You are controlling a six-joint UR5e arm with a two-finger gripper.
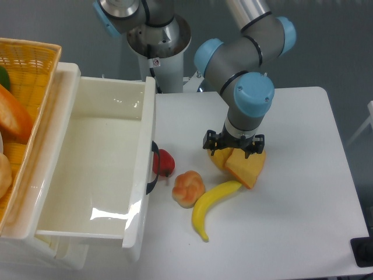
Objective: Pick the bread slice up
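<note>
Orange-tan bread slice (pixel 247 168) lies flat on the worktop (pixel 303 204), touching the banana (pixel 211 203); my tool (pixel 233 146) hangs over its upper edge, fingers apart; approach step; next, descend and close.

One fixed camera looks steeply down from the front at the white bench (pixel 303 221), at middling range, facing the arm's base (pixel 157 52); the basket (pixel 29 58) is cropped at left.
</note>
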